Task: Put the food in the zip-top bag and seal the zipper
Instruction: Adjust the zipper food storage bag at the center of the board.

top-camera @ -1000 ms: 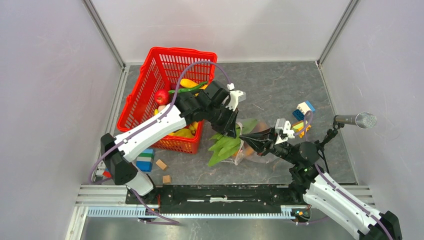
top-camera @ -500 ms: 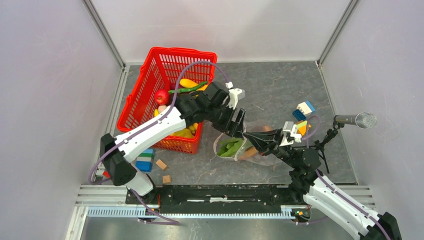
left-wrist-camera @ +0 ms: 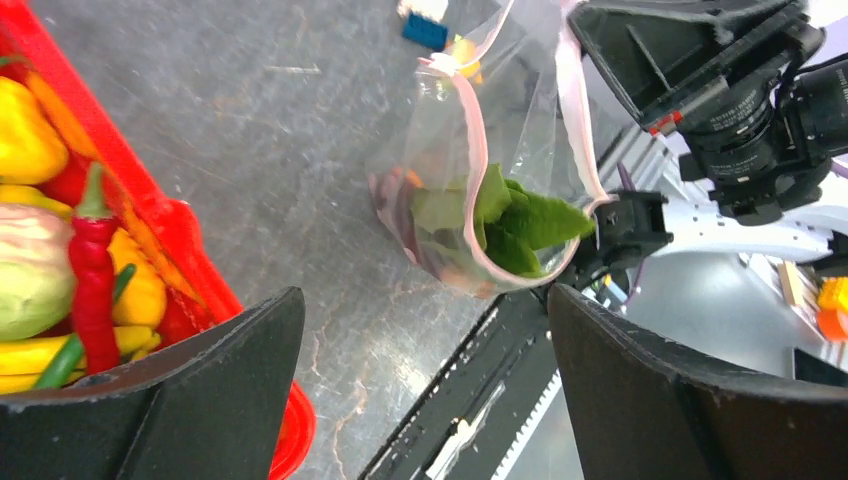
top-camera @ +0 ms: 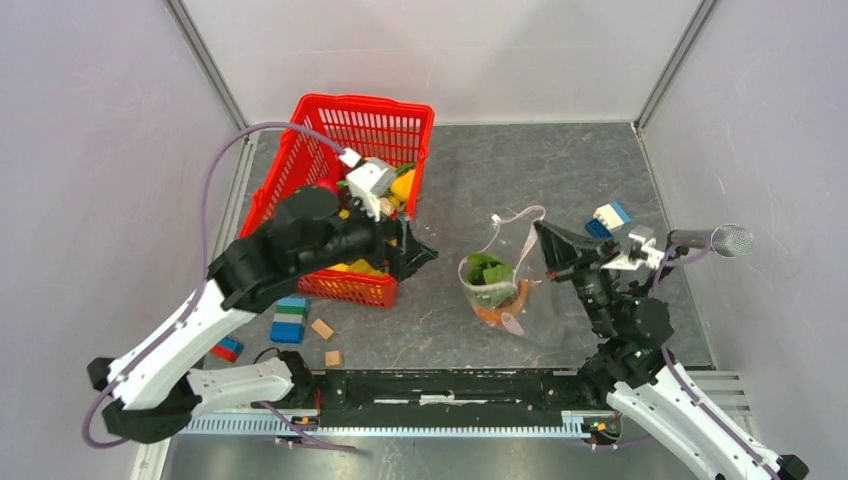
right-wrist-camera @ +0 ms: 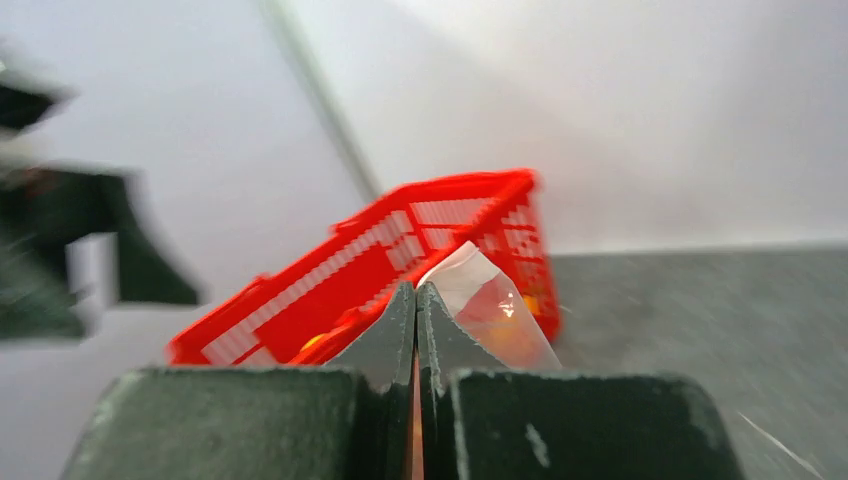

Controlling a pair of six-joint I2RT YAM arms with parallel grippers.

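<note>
Where the arms' rail meets the grey table [top-camera: 560, 170], a tan block [top-camera: 333, 357], a second tan block [top-camera: 322, 328] and a blue-and-green block [top-camera: 288, 320] lie on the left arm's side. Just beyond, at mid-table, the zip-top bag [top-camera: 535, 310] sits slumped with its mouth up and open. A leafy green [top-camera: 487, 270] rests inside it above an orange piece [top-camera: 497, 312]. The right gripper [top-camera: 547, 240] has its jaws pressed together on the bag's upper edge; in the right wrist view a flap of clear film sticks out between them. The pink zipper [left-wrist-camera: 470, 120] loops unsealed round the mouth. The left gripper [top-camera: 415, 250] hovers left of the bag, apart from it, jaws spread wide with nothing between them, by the near right corner of the red basket [top-camera: 365, 101]. More food lies in the basket, among it a red chilli [left-wrist-camera: 90, 260] and a yellow piece [left-wrist-camera: 25, 135]. Farther right, a blue-and-white block [top-camera: 608, 215] lies near a microphone [top-camera: 715, 240].
</note>
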